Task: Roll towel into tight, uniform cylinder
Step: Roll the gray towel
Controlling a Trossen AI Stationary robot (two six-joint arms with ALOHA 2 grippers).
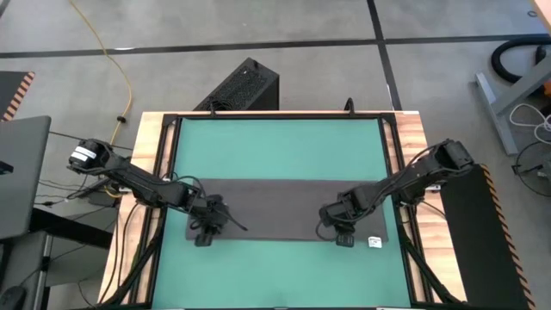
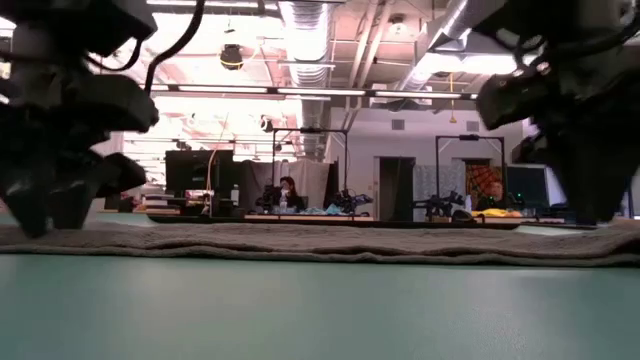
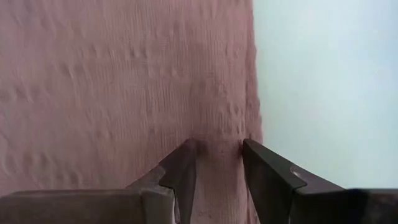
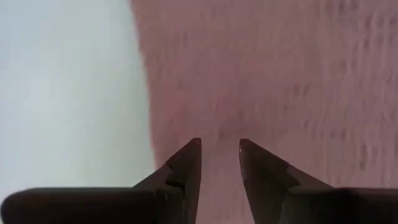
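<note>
Gripping: both grippers sit at the towel's near edge, one toward each end, fingers tips-down on the cloth.
Left gripper (image 1: 205,231): over the towel's left end; in its wrist view the fingers (image 3: 183,171) stand a little apart with a narrow strip of cloth between them, just beside the near long edge. Not clenched; whether the cloth is truly pinched I cannot tell.
Towel (image 1: 275,209): lies flat and unrolled across the middle of the mat (image 1: 275,146), long side running left to right, with its tag (image 1: 375,242) at the near right corner.
Right gripper (image 1: 343,231): over the towel's right end, near the tag; its fingers (image 4: 186,168) are likewise slightly parted on the cloth, close to the near long edge.
Handling: the cloth looks soft, light and limp, with a ribbed weave that should give some grip. It will likely sag and bunch between the two holds, and may slide on the smooth mat.
Where to hold: the near long edge, close to both corners, lifted evenly so the first turn starts straight.
Progress: no roll yet; this seems to be the opening pinch.
</note>
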